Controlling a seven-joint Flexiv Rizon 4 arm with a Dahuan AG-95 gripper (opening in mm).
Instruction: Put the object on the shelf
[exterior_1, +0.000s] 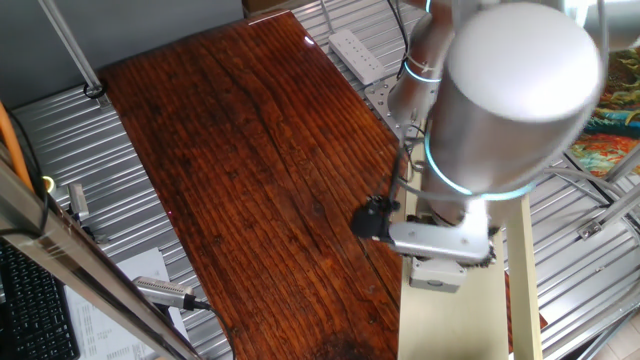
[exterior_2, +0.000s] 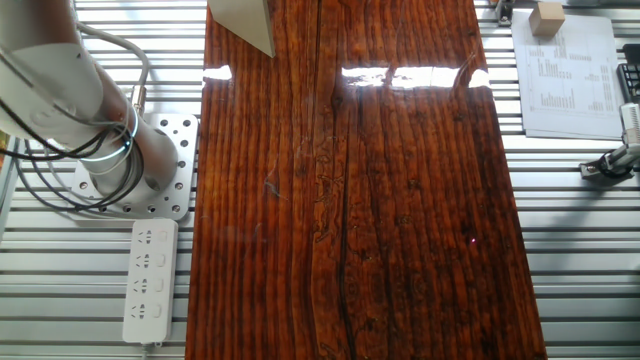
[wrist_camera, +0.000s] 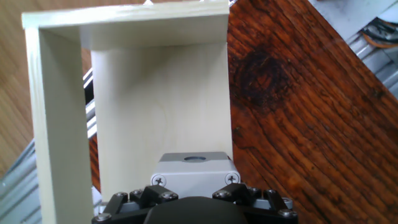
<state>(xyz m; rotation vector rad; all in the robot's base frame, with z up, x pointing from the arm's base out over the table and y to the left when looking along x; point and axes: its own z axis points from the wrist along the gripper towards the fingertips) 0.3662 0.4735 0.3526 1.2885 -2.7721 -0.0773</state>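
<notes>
The grey box (wrist_camera: 196, 173) sits right at my gripper (wrist_camera: 196, 190), centred between the black finger blocks. Its red button is hidden; only a round grey spot shows on its upper face. The gripper looks shut on it. Behind the box lies the cream shelf (wrist_camera: 161, 106), with a raised wall on the left and another across the far end. In one fixed view the gripper (exterior_1: 437, 258) hangs over the middle of the shelf (exterior_1: 450, 325), with the grey box (exterior_1: 437, 273) directly under it. In the other fixed view only a corner of the shelf (exterior_2: 243, 22) shows.
The dark red-brown tabletop (exterior_1: 240, 150) lies beside the shelf. A white power strip (exterior_1: 355, 52) lies off a long edge of the table, near the arm's base (exterior_2: 130, 170). A printed sheet (exterior_2: 563, 72) and metal slats border the table.
</notes>
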